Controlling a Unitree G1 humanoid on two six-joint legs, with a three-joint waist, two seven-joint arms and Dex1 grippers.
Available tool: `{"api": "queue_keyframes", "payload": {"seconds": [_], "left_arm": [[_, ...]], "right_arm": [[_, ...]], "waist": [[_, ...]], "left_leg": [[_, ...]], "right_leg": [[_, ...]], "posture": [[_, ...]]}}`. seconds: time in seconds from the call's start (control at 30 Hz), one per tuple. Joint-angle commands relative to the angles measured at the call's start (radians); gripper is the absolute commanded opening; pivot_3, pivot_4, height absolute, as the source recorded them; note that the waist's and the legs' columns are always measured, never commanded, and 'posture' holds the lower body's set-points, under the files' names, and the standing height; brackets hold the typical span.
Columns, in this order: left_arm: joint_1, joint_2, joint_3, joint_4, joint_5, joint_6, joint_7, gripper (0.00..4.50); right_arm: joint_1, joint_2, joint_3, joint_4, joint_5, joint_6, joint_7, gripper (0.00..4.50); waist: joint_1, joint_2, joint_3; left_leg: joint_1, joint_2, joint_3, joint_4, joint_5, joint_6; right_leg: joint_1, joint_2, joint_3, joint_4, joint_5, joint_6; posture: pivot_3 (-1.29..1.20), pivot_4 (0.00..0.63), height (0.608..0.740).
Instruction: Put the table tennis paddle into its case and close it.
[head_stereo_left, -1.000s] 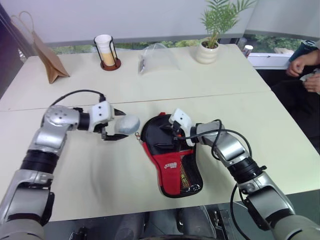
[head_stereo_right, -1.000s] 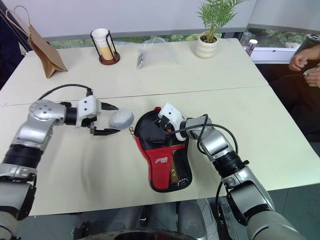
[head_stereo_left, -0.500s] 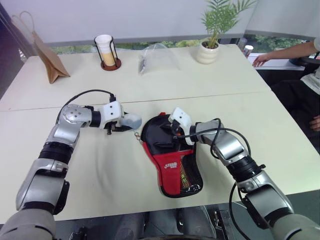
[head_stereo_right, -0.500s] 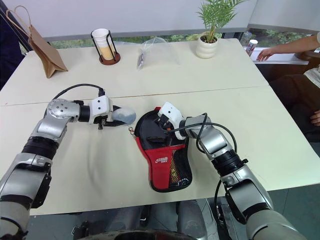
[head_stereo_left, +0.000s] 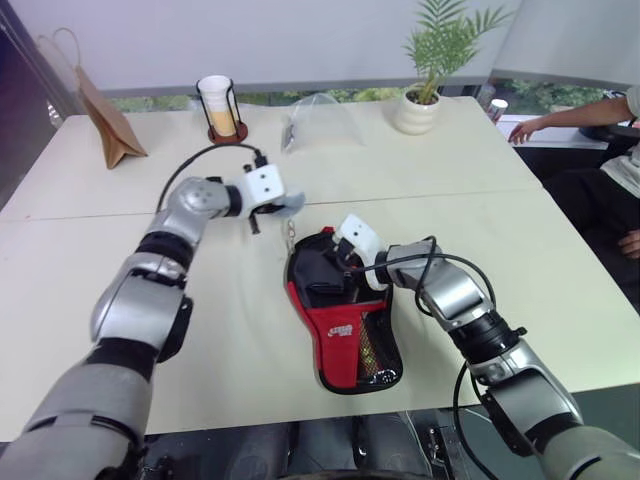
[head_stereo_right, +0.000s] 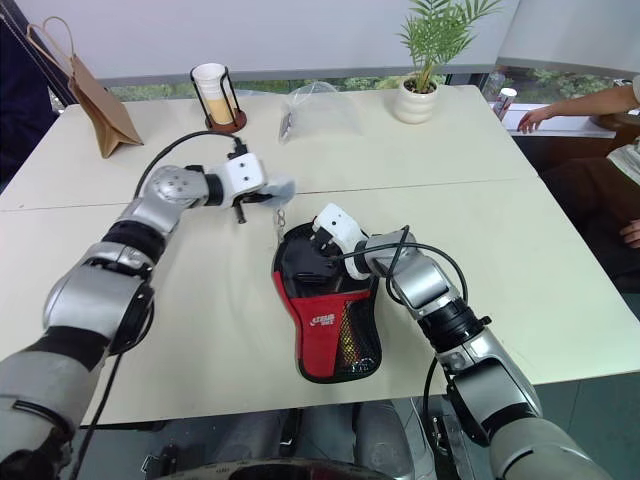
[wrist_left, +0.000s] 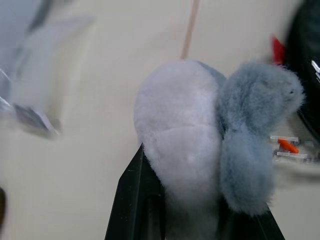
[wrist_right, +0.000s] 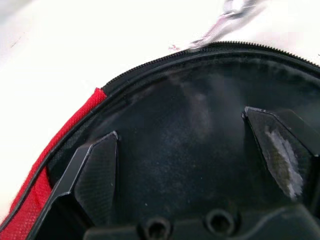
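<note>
Left wrist view: left fingers (wrist_left: 145, 200) pinch one grey plush charm (wrist_left: 200, 135); right wrist view: right fingers (wrist_right: 280, 150) spread over one case (head_stereo_right: 325, 320).

The left arm reaches forward, its left gripper (head_stereo_left: 280, 207) clamped tight (on something fluffy); the right gripper (head_stereo_right: 322, 243) rests with fingers spread wide.

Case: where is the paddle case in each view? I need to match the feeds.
Left eye view: the case lies at centre on the table, round end away from the robot.
Right eye view: centre, slightly left.
Left wrist view: a dark sliver beyond the grey plush charm.
Right wrist view: its black face spans the open jaws of the right gripper.
Shared landmark: the red trim.
</note>
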Motion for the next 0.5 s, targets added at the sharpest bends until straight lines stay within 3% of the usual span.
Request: {"api": "queue_keyframes", "payload": {"seconds": [0.03,0.23,0.5], "left_arm": [[-0.084,-0.044,0.006,0.036,0.031,-0.018,0.117,0.76],[-0.155,-0.176,0.021,0.075,0.051,-0.011,0.215,0.76],[-0.200,-0.316,0.059,0.092,0.033,0.004,0.225,0.76]], "right_arm": [[0.095,-0.016,0.081,0.037,-0.049,0.115,-0.022,4.50],[0.153,0.000,0.098,-0.057,-0.044,0.191,-0.076,4.50],[0.205,0.042,0.099,-0.138,-0.028,0.265,-0.141,4.50]], "waist": [[-0.003,0.000,0.000],[0.000,0.000,0.000],[-0.003,0.000,-0.001]], "left_leg": [[0.000,0.000,0.000,0.000,0.000,0.000],[0.000,-0.001,0.000,-0.001,-0.001,0.001],[0.000,-0.001,0.000,-0.001,-0.001,0.002]], "right_leg": [[0.000,0.000,0.000,0.000,0.000,0.000],[0.000,-0.001,0.000,0.000,-0.001,0.001],[0.000,-0.001,0.000,0.000,-0.002,0.003]], "posture": [[0.00,0.150,0.740],[0.00,0.150,0.740],[0.00,0.150,0.740]]}}
